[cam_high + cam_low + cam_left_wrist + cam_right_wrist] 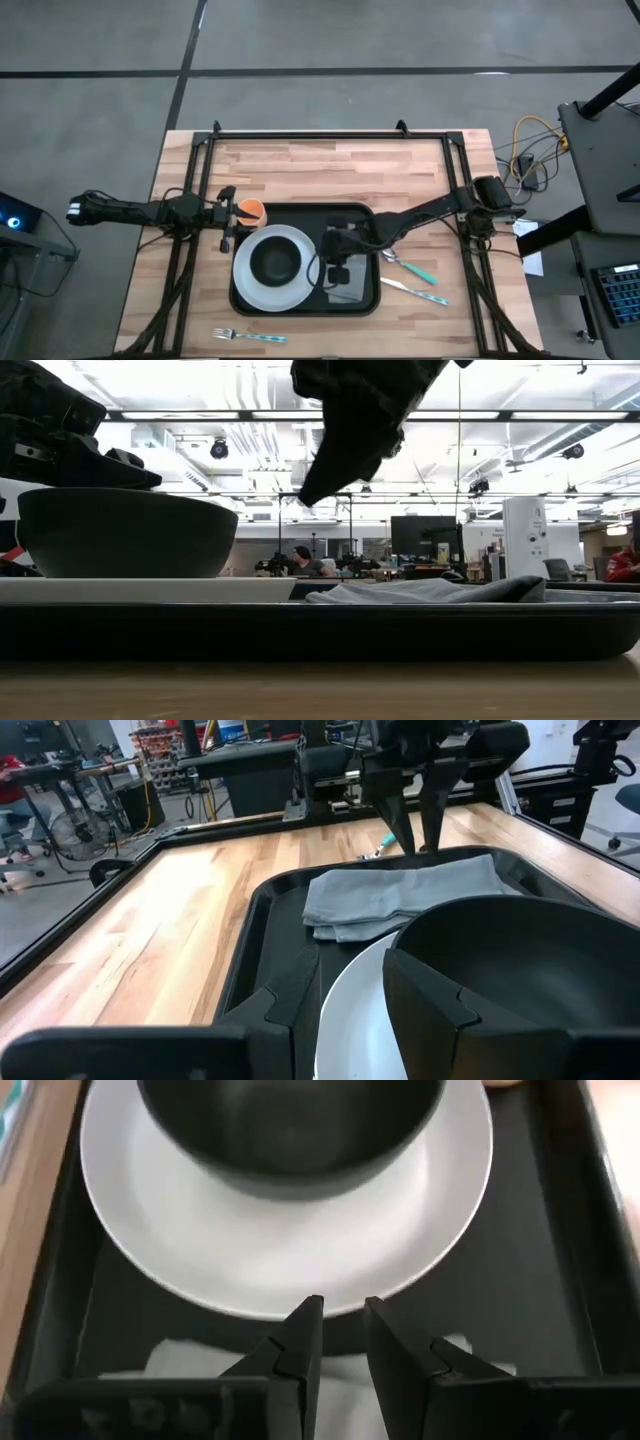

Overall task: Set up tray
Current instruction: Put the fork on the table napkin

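Tray (368, 215) mid-desk, holding plate (252, 286), bowl (275, 262), napkin (350, 283). Right claw (343, 1308) above napkin, fingers slightly apart, empty. Likely next: cutlery; lift clear first, approach spoon (412, 267) squarely. Left claw (228, 214) beside orange cup (250, 210), grip unclear

Napkin (330, 1380) mostly hidden behind right gripper (342, 1315); bowl (290, 1125) cut off at frame edge; orange cup (250, 211) partly hidden by left gripper (228, 213).
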Robot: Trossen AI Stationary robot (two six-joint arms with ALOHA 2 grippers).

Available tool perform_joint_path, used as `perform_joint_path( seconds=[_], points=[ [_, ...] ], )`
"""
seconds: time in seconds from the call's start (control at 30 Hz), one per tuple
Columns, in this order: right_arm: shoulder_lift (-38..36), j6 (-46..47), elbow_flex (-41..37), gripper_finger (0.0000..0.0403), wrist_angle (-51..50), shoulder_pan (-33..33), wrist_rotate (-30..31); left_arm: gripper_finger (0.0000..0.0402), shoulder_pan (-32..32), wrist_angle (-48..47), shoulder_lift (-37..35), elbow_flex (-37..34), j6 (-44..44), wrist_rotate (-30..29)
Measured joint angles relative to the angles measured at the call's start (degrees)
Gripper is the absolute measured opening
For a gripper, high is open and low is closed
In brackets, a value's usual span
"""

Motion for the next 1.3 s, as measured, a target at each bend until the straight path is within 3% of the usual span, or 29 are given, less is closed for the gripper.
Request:
perform_joint_path(
  seconds=[0.33, 0.43, 0.5, 0.67, 0.73, 0.9, 1.1, 1.17, 1.3],
  points=[
    [0.72, 4.48, -0.42, 0.0068, 4.90, 0.10, -0.51, 0.0093, 0.00, -0.03, -0.11, 0.04, -1.06, 0.01],
    [0.50, 0.17, -1.69, 0.0068, 6.66, 0.97, -1.09, 0.0093, 0.00, -0.19, -0.02, 0.11, -1.06, -0.02],
    [0.39, -4.02, -3.37, 0.0068, 10.37, 1.72, -4.60, 0.0093, 0.01, -0.11, -0.02, 0.04, -1.04, -0.03],
    [0.33, -10.97, -6.78, 0.0068, 17.98, 1.91, -22.53, 0.0093, 0.00, 0.04, 0.00, 0.00, -1.06, -0.01],
    [-0.32, -11.13, -7.67, 0.0068, 17.85, 1.21, -25.13, 0.0093, 0.00, -0.02, -0.02, 0.07, -1.06, -0.01],
    [-4.64, -10.63, -12.35, 0.0068, 19.92, -1.40, -25.00, 0.0093, 0.01, 0.02, -0.02, 0.07, -1.06, -0.03],
    [-14.87, -9.15, -27.07, 0.0068, 33.05, -3.73, -24.79, 0.0093, -0.01, 0.15, -0.04, 0.10, -1.06, -0.05],
    [-19.04, -8.82, -32.62, 0.0068, 37.72, -3.93, -21.42, 0.0093, -0.02, 0.15, -0.11, 0.11, -1.06, -0.09],
    [-27.74, -6.20, -42.37, 0.0068, 42.87, -3.61, -7.48, 0.0093, 0.00, 0.24, 0.00, 0.02, -1.08, -0.03]
  ],
)
